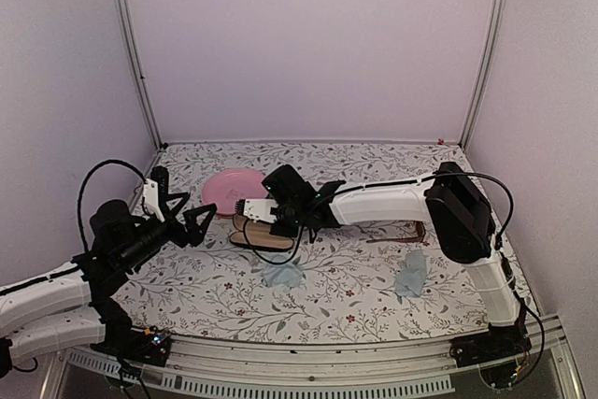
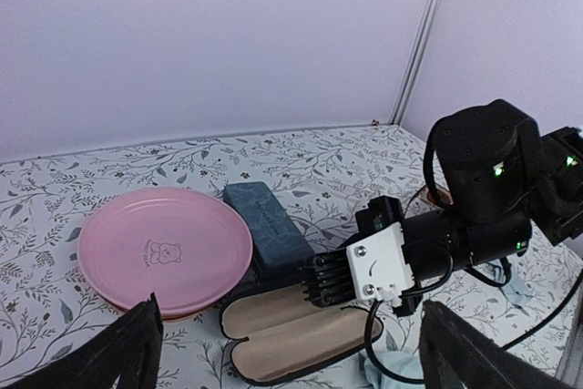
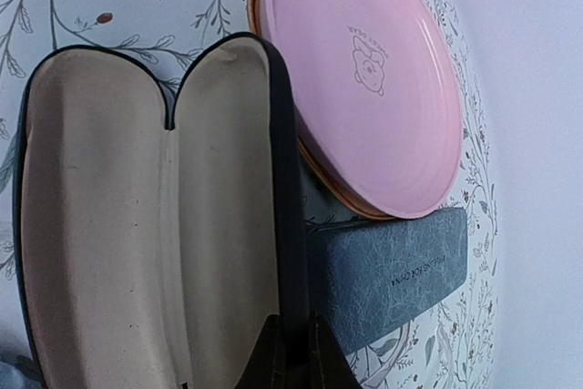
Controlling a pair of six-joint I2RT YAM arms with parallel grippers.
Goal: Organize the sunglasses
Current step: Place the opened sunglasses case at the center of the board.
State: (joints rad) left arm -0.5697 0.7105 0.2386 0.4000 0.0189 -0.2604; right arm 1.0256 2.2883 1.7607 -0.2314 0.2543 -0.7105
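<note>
Nearest the right wrist lens, the right claw [image 3: 296, 357] sits at the bottom centre of that view. Its two dark fingers are pinched shut on the rim of the open black oval case [image 3: 146, 225], one finger inside the beige lining and one outside.

From the top view I see the reddish-brown sunglasses [image 1: 423, 230] right of centre, on the flowered worktop [image 1: 355, 301] under the right arm. Only a brown curve and one thin temple show, so I cannot tell whether they are folded.

The open case lies left of them, near the middle of the frame, lining facing up. Just beside it is the grey-blue rectangular case [image 3: 392, 271], closed. Beyond that is the pink plate [image 1: 224, 189], whose edge overlaps one end of the grey-blue case in the wrist view.

Two light blue cloths lie toward the lower edge: one cloth [image 1: 283, 275] just below the open case, the other cloth [image 1: 411, 273] at lower right.

At left, the left claw [image 1: 182, 203] hangs above the worktop with its fingers spread wide, holding nothing.
</note>
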